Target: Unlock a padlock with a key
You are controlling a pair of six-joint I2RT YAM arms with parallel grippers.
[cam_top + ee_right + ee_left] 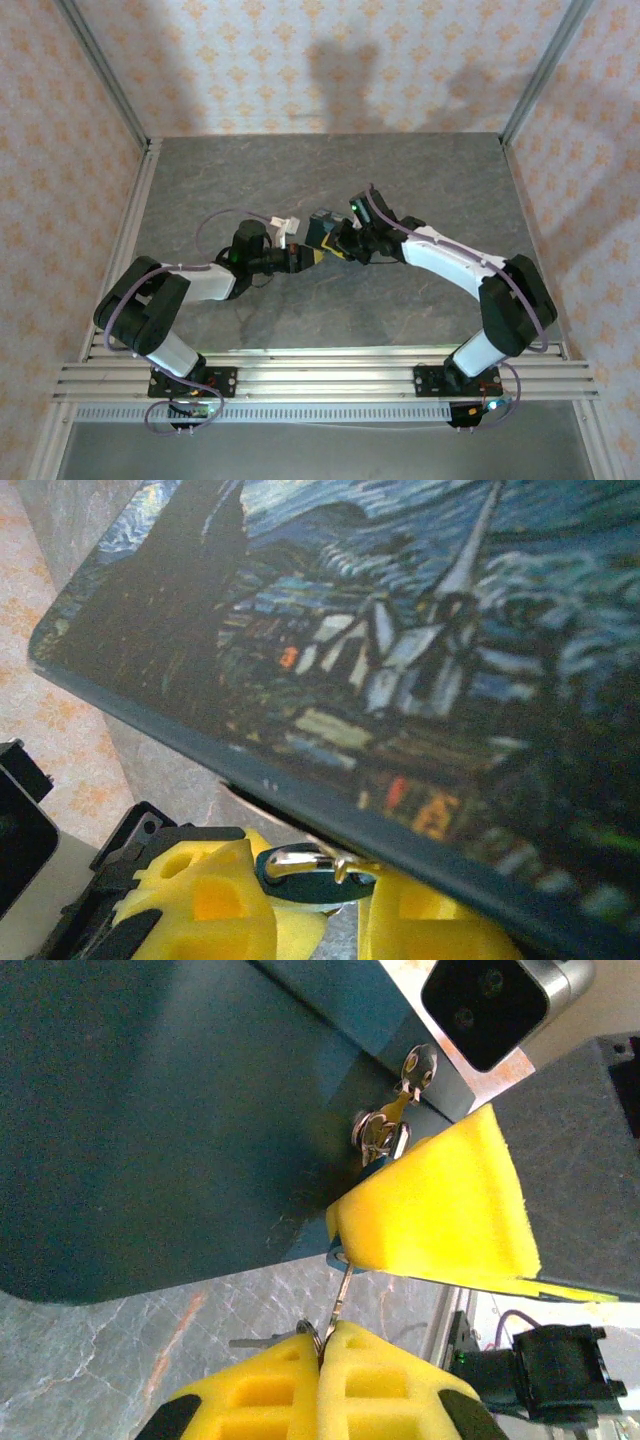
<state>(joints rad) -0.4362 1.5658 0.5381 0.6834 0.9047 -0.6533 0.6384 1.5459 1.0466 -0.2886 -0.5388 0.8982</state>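
The padlock [318,872] is tiny, rigid and light, judged slippery; it hangs at 6 o'clock under the painted box [400,680] edge. Its blue body is pinched by the right gripper [315,908], the correct hold. Pressed together on the thin key [338,1295], the left gripper [322,1360] aims it toward 12 o'clock, apparently at the keyhole

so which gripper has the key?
The left gripper, shut on the thin key. The right gripper instead clamps the blue padlock at the painted box's edge.

Bare table [330,170] beyond and before the painted box [322,230]; left arm [200,280] and right arm [450,260] tight against its flanks.
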